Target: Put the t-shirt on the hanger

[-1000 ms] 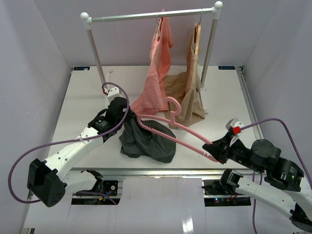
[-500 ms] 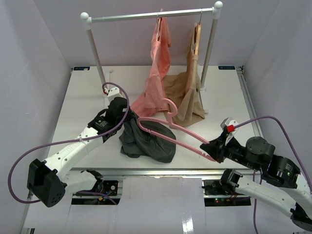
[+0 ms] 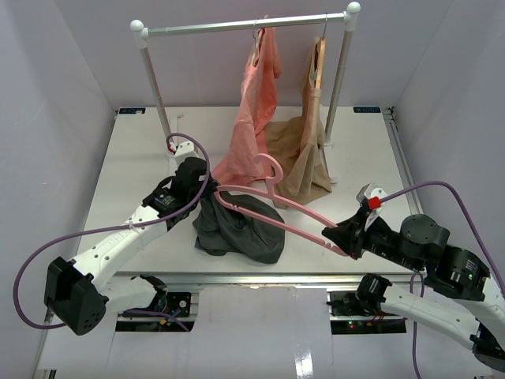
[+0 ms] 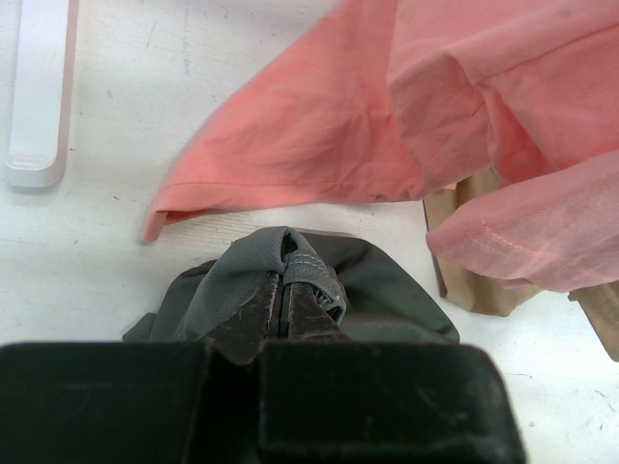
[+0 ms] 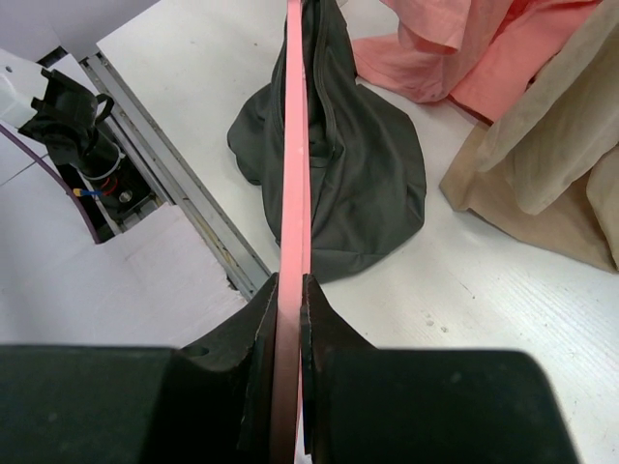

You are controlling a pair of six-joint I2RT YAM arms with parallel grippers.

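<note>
The dark grey t-shirt [image 3: 237, 229] lies bunched on the table at front centre. My left gripper [image 3: 197, 183] is shut on a fold at its upper left edge; the left wrist view shows the fabric [image 4: 308, 273] pinched between the fingers. My right gripper [image 3: 341, 239] is shut on the right end of the pink hanger [image 3: 272, 201]. The hanger is held above the shirt, its left arm reaching over the shirt's top and its hook pointing up. In the right wrist view the hanger [image 5: 293, 145] runs straight ahead over the t-shirt [image 5: 372, 164].
A clothes rail [image 3: 245, 25] stands at the back with a salmon-pink garment [image 3: 254, 118] and a tan garment [image 3: 304, 154] on a wooden hanger [image 3: 318, 59]. Both drape onto the table just behind the shirt. The table's front edge [image 3: 260, 276] is close below the shirt.
My right gripper has moved left and slightly up, carrying the hanger further left over the shirt. The left gripper and the shirt have stayed put.
</note>
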